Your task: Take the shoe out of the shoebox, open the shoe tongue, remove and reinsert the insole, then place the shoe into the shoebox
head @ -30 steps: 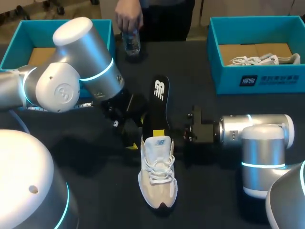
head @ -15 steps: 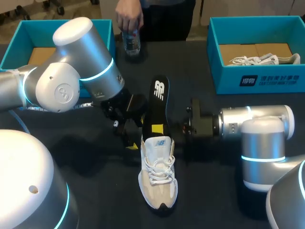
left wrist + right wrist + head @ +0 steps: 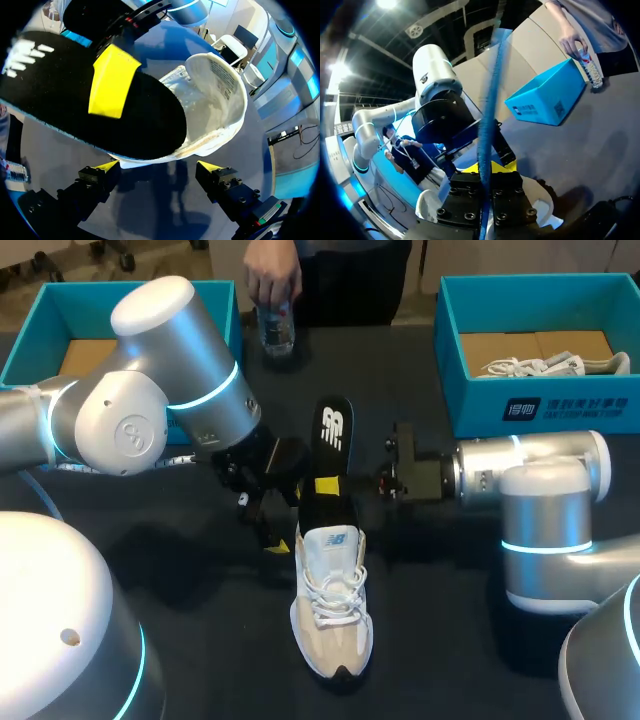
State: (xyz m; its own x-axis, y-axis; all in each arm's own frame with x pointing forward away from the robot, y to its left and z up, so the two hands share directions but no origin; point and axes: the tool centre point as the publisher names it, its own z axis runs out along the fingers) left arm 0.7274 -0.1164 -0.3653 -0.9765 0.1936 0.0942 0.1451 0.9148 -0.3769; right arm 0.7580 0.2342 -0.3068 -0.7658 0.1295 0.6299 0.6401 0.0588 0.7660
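Holding insole (image 3: 333, 430) edge-on, right pincer (image 3: 335, 486) clamped on its middle; lower end sits in opening of shoe (image 3: 332, 600), middle of desk (image 3: 220, 640), toward near edge. Left pincer (image 3: 157, 166) apart beside heel, gripping nothing.
Risk: unheld shoe likely drags or tips with insole; thin insole may buckle or slip.
Hidden: insole tip within shoe.

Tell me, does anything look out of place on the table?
Yes: the long black foam insole juts out of the beige lace-up sneaker at its heel, pinched by the fingers of the right gripper.
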